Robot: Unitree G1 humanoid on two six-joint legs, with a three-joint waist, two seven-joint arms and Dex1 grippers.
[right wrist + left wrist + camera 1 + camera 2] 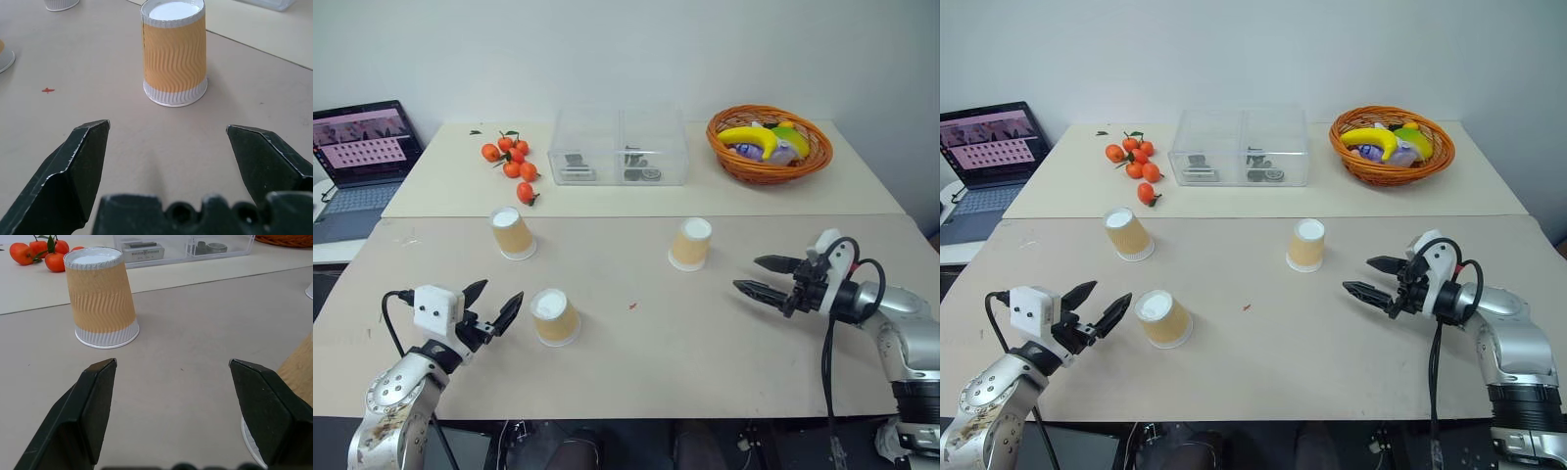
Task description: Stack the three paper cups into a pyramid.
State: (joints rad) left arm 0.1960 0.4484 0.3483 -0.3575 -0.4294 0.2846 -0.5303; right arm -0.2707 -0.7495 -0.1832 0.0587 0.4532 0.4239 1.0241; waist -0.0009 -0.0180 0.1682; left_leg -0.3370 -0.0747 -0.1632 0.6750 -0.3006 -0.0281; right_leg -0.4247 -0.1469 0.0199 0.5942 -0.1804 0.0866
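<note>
Three paper cups stood upside down on the table (636,372), each one apart from the others. I will use the clear box (619,147) at the back as the marker. The left cup (513,233) stood in front of the box, off to its left. The right cup (690,244) stood in front of the box, off to its right. The near cup (554,316) stood far in front of the box, nearest the robot. No cup sat on top of another.

The left gripper (493,305) reached out flat just beside the near cup, not touching it. Its two black fingers were spread apart and held nothing. The right gripper (762,277) pointed across toward the right cup, tipped down a little, with bare table between them. Its fingers were spread wide and held nothing.

Little oranges (511,164) lay left of the box. A basket (770,143) of fruit sat right of the box. A laptop (362,157) stood far to the left of the box.
</note>
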